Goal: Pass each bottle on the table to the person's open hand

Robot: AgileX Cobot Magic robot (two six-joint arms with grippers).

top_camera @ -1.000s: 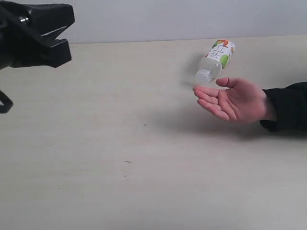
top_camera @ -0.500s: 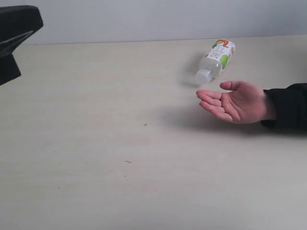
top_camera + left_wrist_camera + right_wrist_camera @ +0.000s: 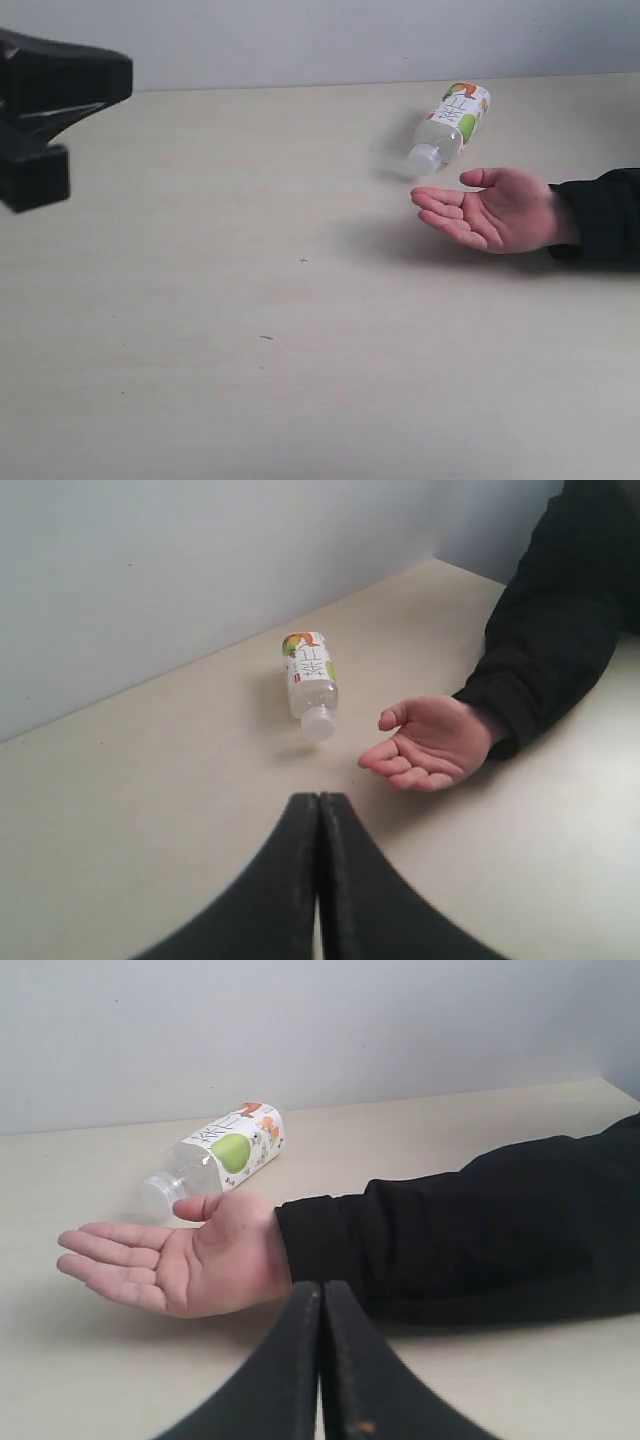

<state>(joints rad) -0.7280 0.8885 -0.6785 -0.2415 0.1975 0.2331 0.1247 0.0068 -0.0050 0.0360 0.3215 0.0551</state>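
black two-fingered left gripper (image 3: 319,802): jaws pressed together, empty. black two-fingered right gripper (image 3: 322,1288): likewise. bulky black left arm (image 3: 50,110) hangs far left.

Plastic, wood-grain and cloth surfaces
Beyond the left fingers (image 3: 280,900), which are smooth matt black, the bottle (image 3: 312,680) is clear, shiny plastic with a printed label and a pale plastic cap. The counter (image 3: 300,380) is smooth, matt, pale beige with faint wood grain. Just past the matt black right fingers (image 3: 285,1380), the sleeve (image 3: 480,1230) is black cloth.
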